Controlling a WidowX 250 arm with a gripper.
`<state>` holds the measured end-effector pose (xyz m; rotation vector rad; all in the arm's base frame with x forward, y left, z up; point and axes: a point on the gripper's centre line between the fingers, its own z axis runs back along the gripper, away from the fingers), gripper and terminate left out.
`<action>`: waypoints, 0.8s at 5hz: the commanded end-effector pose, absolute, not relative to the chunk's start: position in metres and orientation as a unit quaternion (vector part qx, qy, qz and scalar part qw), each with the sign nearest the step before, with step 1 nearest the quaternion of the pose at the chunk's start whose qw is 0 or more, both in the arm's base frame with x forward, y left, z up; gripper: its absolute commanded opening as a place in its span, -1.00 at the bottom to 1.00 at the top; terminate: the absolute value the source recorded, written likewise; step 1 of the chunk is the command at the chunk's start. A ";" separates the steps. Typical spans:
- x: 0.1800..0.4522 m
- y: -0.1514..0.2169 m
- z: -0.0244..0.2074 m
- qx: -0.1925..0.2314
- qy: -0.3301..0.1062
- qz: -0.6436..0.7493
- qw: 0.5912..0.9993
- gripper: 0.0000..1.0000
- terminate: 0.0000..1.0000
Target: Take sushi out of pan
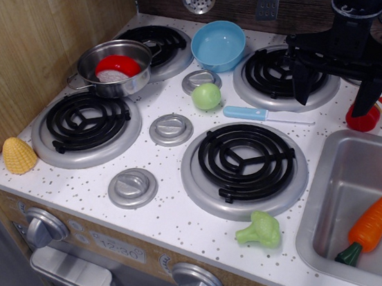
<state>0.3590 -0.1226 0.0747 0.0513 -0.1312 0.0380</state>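
Note:
The sushi [117, 67], a red-topped piece with a white base, lies inside the pan [115, 82], a small shiny steel pot standing between the back-left and front-left burners. My gripper [332, 91] is black and hangs just right of the back-right burner, far to the right of the pan. Its two fingers [300, 84] point down and stand wide apart, with nothing between them.
A light blue bowl [219, 45] sits behind the middle. A green ball [206, 96], a blue-handled knife [247, 114], broccoli [260, 231] and yellow corn [19, 155] lie on the stove top. A red-capped bottle [366, 118] lies by the sink [322, 189], which holds a carrot [370, 225].

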 end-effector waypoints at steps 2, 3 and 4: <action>0.362 -0.099 0.086 0.041 -0.043 0.113 0.992 1.00 -1.00; 0.367 -0.064 0.103 0.096 -0.038 0.233 0.967 1.00 -1.00; 0.359 -0.022 0.116 0.103 -0.114 0.296 0.943 1.00 -1.00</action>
